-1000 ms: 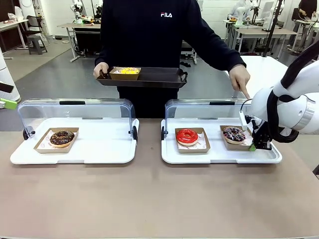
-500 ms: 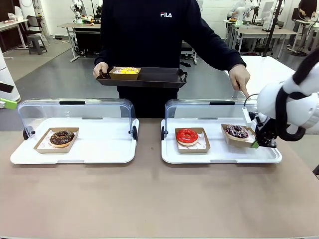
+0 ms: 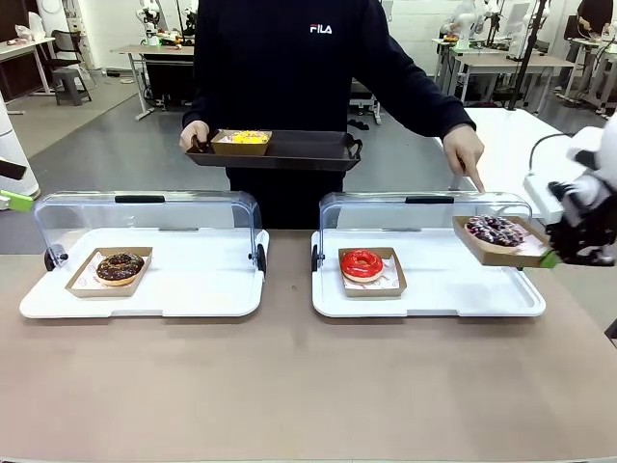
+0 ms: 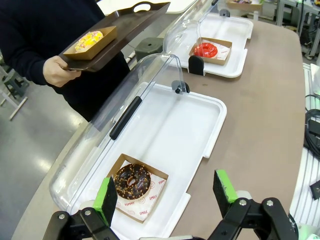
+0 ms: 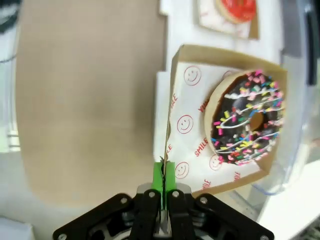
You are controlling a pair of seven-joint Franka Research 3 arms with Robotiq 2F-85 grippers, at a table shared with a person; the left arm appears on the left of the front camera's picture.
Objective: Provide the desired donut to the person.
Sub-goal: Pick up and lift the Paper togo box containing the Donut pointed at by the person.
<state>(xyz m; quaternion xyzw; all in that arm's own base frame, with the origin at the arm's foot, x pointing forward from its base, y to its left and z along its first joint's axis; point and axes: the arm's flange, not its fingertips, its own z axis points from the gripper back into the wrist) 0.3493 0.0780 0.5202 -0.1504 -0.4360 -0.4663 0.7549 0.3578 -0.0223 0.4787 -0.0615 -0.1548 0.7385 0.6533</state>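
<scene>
Your right gripper (image 3: 551,258) pinches the paper tray's (image 3: 487,253) edge, holding the sprinkled donut (image 3: 495,230) above the white tray (image 3: 424,311), close to the clear lid (image 3: 386,212) and the person's pointing hand (image 3: 465,152). Your left gripper (image 4: 165,191) is spread wide.

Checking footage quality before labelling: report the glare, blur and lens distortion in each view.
Front view: even lighting, mild reflections on the clear domed plastic lids, right gripper slightly smeared. Left wrist view: sharp, but wide-angle bending curves the edge of the brown table. Right wrist view: the sprinkled chocolate donut on its brown cardboard tray is crisp; the tabletop beyond is soft.
</scene>
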